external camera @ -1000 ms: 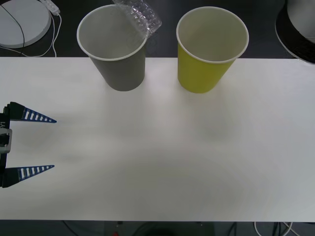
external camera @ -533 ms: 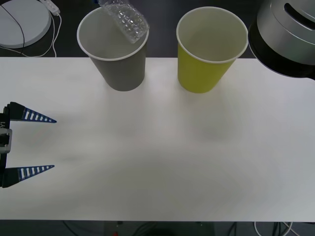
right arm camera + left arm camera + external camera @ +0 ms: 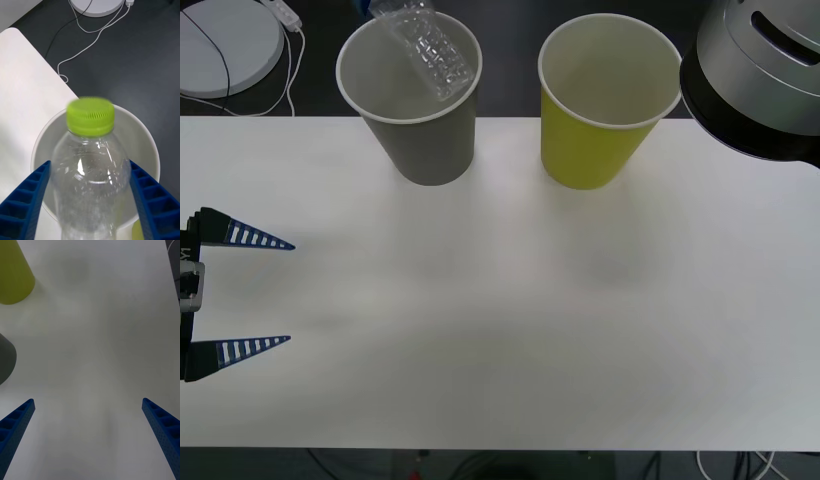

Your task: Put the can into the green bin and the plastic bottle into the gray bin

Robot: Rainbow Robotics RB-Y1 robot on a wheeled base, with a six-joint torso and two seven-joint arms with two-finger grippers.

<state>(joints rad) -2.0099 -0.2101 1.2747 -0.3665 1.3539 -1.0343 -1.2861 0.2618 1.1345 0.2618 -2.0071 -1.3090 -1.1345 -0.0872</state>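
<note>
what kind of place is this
Probably a lab or test bench rather than a home: a bare white table holds just a gray bin and a yellow-green bin set for a sorting trial, with loose cables on the dark floor behind.

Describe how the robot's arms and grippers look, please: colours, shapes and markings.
Both grippers have two long blue fingers, tapering to points, with ribbed, ladder-like openings. In the front view the left gripper's fingers show white stripes between the ribs and join a black and gray mount. The right gripper's fingers are the same blue. The right arm is a rounded silver shell with a black band.
</note>
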